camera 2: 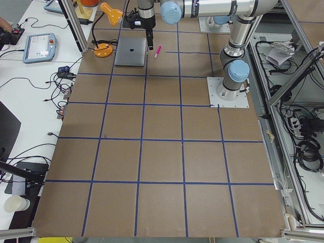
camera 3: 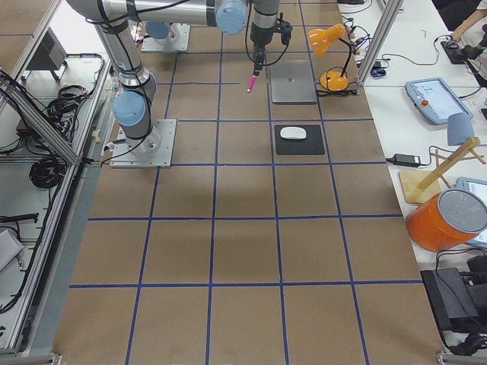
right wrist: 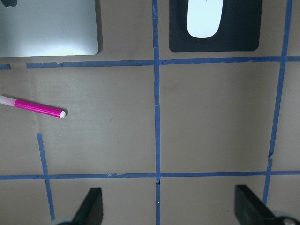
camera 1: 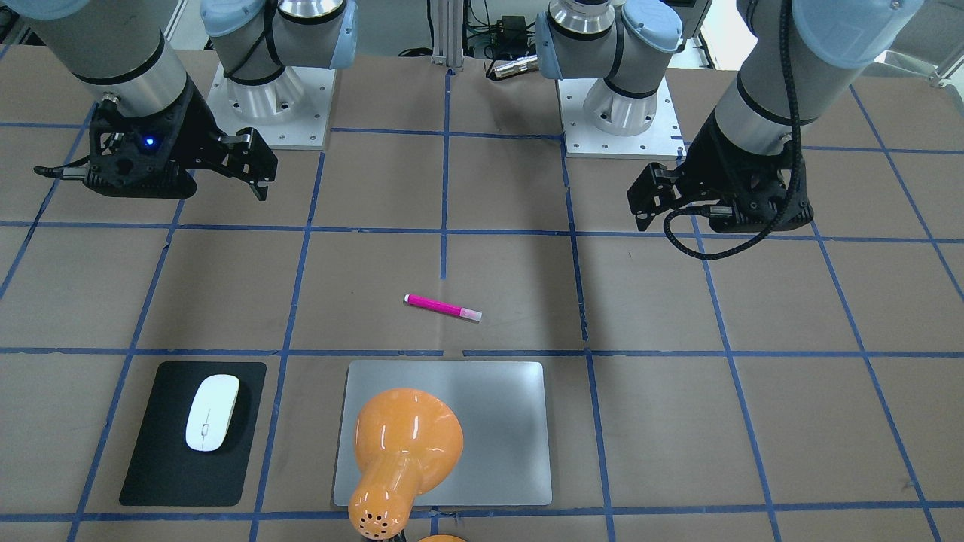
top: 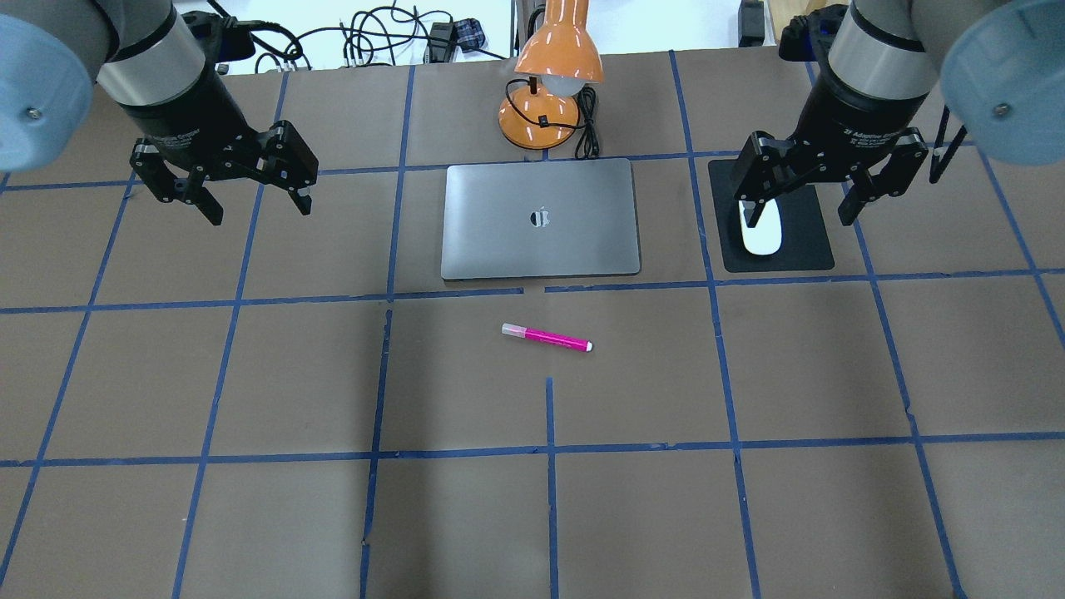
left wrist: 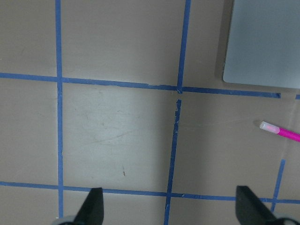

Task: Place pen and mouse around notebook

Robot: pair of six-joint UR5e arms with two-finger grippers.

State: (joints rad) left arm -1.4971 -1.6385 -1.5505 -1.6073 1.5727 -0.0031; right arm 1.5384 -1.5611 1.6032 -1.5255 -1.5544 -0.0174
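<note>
The pink pen lies flat on the brown table just in front of the silver notebook, apart from it. The white mouse rests on a black pad beside the notebook. My right gripper hovers open over bare table in front of the pad, and one finger covers part of the mouse in the overhead view. My left gripper hangs open and empty over bare table on the notebook's other side. The right wrist view shows the pen and the mouse. The pen is also in the left wrist view.
An orange desk lamp with its cable stands just behind the notebook, and its shade overhangs the notebook in the front-facing view. Blue tape lines grid the table. Tablets, cables and an orange tub lie on side benches off the table.
</note>
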